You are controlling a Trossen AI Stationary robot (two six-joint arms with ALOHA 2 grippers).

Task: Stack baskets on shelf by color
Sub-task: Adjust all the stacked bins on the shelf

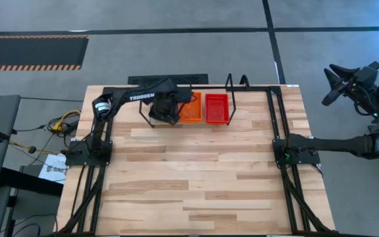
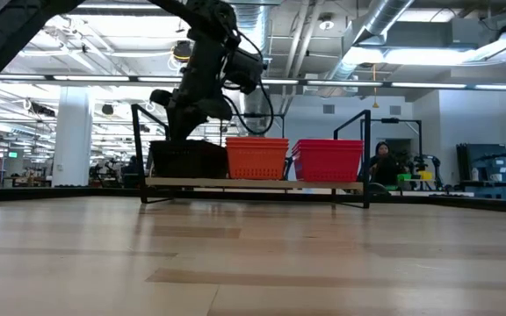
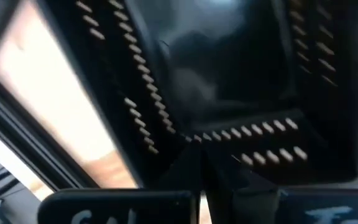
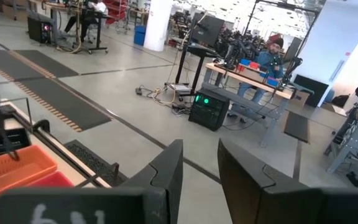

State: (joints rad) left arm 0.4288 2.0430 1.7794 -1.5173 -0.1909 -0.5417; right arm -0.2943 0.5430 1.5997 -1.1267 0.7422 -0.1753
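Observation:
The shelf (image 1: 231, 84) stands at the table's far edge, with its base (image 2: 253, 184) bearing three lots of baskets side by side. On the left are the black baskets (image 2: 187, 159), in the middle the orange ones (image 2: 257, 158), on the right the red ones (image 2: 330, 160). My left gripper (image 3: 201, 177) is shut and points steeply down over the black basket (image 3: 229, 74), at its near wall (image 3: 241, 146). My right gripper (image 4: 199, 168) hangs open beyond the table's right edge, holding nothing. My left gripper comes at the black basket from above with its fingers shut. Its tips stand at the basket's meshed wall (image 3: 185, 134) near a corner. Whether they touch it I cannot tell, as the fingers themselves cover that spot.
The wooden tabletop (image 1: 196, 178) in front of the shelf is bare. Black rails (image 1: 278, 151) run along the table's sides and far edge. A person (image 2: 381, 162) sits in the room beyond the shelf, and another (image 4: 272, 53) sits at a desk.

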